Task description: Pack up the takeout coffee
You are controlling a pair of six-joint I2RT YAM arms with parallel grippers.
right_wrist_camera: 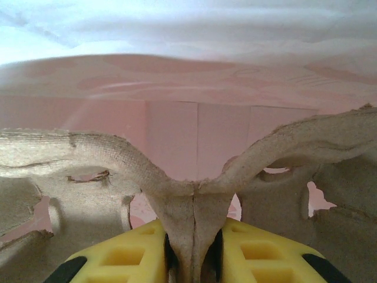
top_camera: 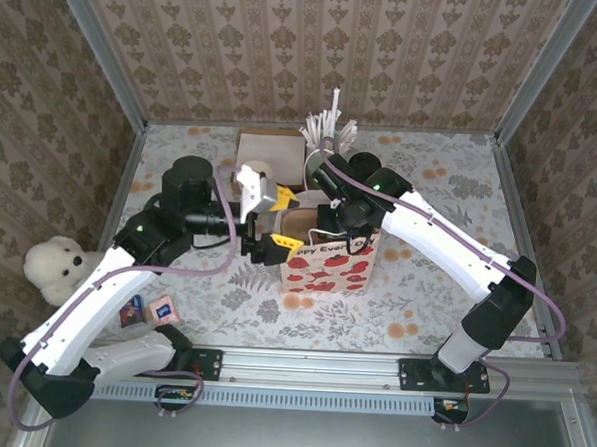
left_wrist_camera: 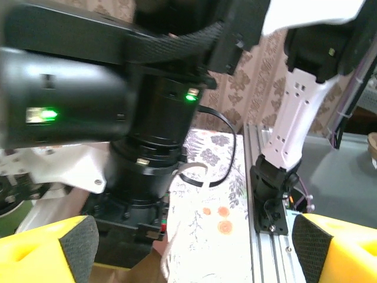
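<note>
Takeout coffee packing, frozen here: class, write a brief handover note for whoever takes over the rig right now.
Left gripper: open, empty, beside the white paper bag with red prints.
Right gripper: shut on the middle ridge of the grey-brown pulp cup carrier, inside the bag.
Dark green lidded coffee cup: whereabouts unclear; check the bag.
Done: carrier in bag.
Left: confirm cup, release, withdraw.

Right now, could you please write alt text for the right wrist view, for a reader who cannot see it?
The right gripper, yellow-fingered, is shut on the central ridge of a brown pulp cup carrier, whose two arms curve up and away to either side. Behind it stands a pale pink, creased paper wall.
</note>
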